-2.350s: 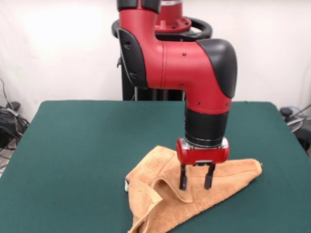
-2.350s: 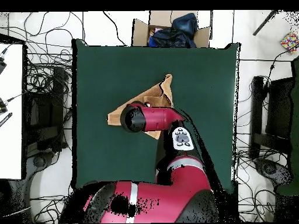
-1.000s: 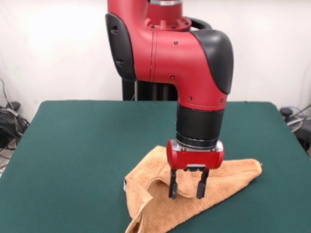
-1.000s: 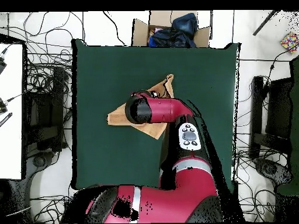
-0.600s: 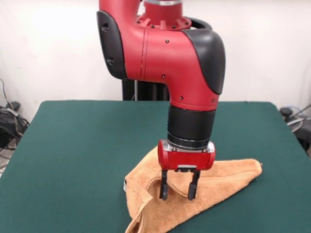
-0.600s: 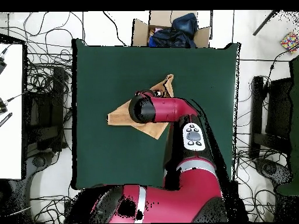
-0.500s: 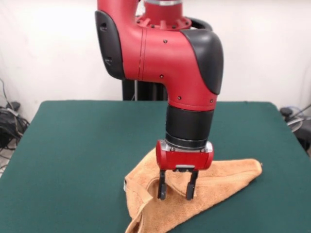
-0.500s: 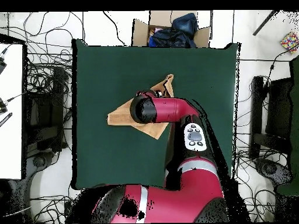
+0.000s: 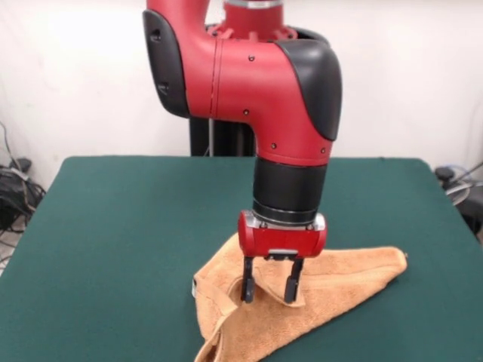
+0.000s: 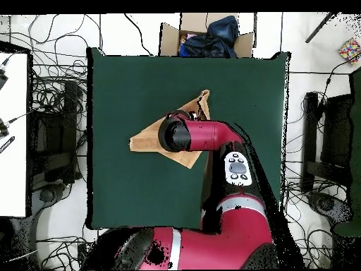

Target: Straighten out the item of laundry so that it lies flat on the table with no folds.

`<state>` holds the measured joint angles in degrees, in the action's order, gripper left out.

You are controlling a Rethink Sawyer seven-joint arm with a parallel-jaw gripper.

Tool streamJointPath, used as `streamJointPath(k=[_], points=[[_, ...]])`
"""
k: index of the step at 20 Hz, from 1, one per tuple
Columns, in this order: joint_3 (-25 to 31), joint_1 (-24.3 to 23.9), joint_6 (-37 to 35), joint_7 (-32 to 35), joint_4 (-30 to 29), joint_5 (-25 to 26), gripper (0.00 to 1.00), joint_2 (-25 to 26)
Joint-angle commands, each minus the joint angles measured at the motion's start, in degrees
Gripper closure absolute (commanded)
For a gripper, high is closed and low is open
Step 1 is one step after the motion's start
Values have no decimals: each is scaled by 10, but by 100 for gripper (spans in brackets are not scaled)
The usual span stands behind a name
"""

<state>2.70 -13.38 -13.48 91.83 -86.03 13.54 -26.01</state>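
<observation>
Where towel (image 9: 339, 275) lies folded, green table (image 9: 121, 226), white wall (image 9: 75, 75)

In the overhead view, well past the gripper (image 9: 266, 290) toward the picture's top, an open cardboard box (image 10: 170, 37) holds a bundle of dark blue cloth (image 10: 211, 37). Far to the gripper's left in that view, tangled cables (image 10: 60, 99) sprawl over the pale floor beside a white surface (image 10: 13, 134). Far to its right stands a black stand (image 10: 331, 152), with a small multicoloured object (image 10: 350, 49) at the upper corner. In the front view a white wall (image 9: 83, 75) rises behind the gripper.
</observation>
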Motion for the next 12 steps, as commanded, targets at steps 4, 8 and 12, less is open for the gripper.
streamJointPath(k=[4,8,12], points=[[2,10,-28,58,-70,19,0,-13],[0,18,-23,70,-87,14,0,-17],[-8,30,-12,82,-91,11,0,-15]])
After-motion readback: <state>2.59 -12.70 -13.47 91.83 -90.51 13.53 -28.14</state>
